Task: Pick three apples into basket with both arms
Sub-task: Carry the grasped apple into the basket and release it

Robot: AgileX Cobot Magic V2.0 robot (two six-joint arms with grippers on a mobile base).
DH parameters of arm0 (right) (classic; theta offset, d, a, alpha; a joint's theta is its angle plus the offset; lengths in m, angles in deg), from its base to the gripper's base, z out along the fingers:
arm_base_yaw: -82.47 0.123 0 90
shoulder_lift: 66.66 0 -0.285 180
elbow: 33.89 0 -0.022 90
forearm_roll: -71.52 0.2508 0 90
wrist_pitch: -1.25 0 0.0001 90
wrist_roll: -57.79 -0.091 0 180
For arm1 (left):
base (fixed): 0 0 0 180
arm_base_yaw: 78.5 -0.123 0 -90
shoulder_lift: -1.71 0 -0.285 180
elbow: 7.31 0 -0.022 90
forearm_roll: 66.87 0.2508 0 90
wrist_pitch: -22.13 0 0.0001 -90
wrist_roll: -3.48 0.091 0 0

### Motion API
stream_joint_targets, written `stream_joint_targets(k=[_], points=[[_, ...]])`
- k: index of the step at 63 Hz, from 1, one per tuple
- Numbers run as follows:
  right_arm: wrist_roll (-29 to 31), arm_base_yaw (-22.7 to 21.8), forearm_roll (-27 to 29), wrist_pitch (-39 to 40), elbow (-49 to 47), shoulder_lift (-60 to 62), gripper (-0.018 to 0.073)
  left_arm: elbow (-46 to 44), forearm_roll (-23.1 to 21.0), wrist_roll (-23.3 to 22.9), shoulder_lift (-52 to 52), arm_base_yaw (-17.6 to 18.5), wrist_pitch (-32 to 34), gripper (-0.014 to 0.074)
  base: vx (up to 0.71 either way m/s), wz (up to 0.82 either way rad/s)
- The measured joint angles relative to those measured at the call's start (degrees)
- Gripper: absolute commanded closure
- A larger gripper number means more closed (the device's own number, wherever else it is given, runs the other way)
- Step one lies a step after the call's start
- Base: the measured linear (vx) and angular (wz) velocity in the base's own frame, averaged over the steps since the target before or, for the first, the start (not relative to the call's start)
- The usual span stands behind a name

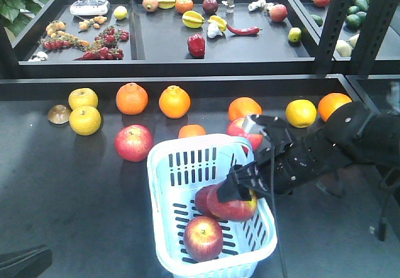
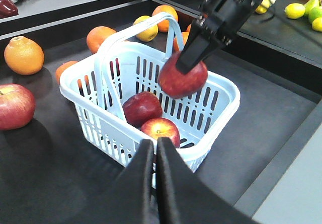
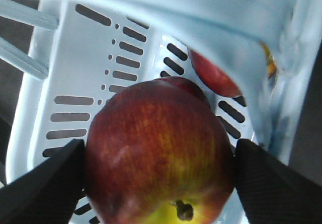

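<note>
The right hand [image 1: 240, 187] is clamped on an apple [image 1: 232, 204], one finger on either side of the fruit, and holds it inside the basket [image 1: 164, 165] at about the height of the rim. In the right wrist view the held apple's stem pit faces the camera, low in the frame, so its stem axis points roughly back along the hand and not straight up. Two more apples lie in the basket: one near the front wall [image 1: 203, 238], stem pit turned upward, and a darker one [image 2: 142, 108] below the held fruit, clear of it.

The basket sits on the dark worktop [image 1: 69, 203] with its long axis running from the near right corner toward the far left in the front view. In the left wrist view its swing handle [image 2: 113, 48] stands upright, arching across the opening beside the right hand. The right arm [image 1: 350, 140] reaches in over the basket's right rim.

The left hand [image 2: 154, 153] hovers off to the near left, well clear of the basket, its fingers pressed together and holding nothing.

Another apple [image 1: 134, 142] rests on the worktop left of the basket, apart from it, and one more [image 1: 240, 131] lies just behind the far rim among oranges [image 1: 174, 101]. Open worktop lies to the basket's left and front.
</note>
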Motion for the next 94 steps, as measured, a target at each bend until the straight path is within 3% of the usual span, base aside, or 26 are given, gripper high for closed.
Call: stream_joint_targets(k=[11, 24, 31, 42, 53, 74, 94], points=[[2.9, 0.0, 3.4, -0.1, 0.0, -0.4, -0.0125, 0.0, 0.0, 0.0, 0.0, 0.0, 0.0, 0.0603, 0.00, 0.00], [6.1, 0.1, 5.8, -0.2, 0.0, -0.4, -0.0107, 0.0, 0.0, 0.0, 0.0, 0.0, 0.0, 0.0603, 0.00, 0.00], [6.8, 0.1, 6.9, -0.1, 0.0, -0.4, -0.0054, 0.0, 0.0, 0.0, 0.0, 0.0, 0.0, 0.0603, 0.00, 0.00], [7.2, 0.1, 7.9, -2.7, 0.0, 0.1, 0.0179, 0.0, 0.0, 0.0, 0.0, 0.0, 0.0, 0.0603, 0.00, 0.00], [8.3, 0.1, 6.7, -8.5, 0.0, 5.5, 0.0578, 0.0, 0.0, 0.0, 0.0, 0.0, 0.0, 0.0603, 0.00, 0.00], [7.6, 0.1, -4.7, -15.9, 2.7, 27.6, 0.0564, 0.0, 0.0, 0.0, 0.0, 0.0, 0.0, 0.0603, 0.00, 0.00], [5.4, 0.1, -9.5, 0.5, 29.6, 54.6, 0.0564, 0.0, 0.0, 0.0, 0.0, 0.0, 0.0, 0.0603, 0.00, 0.00]])
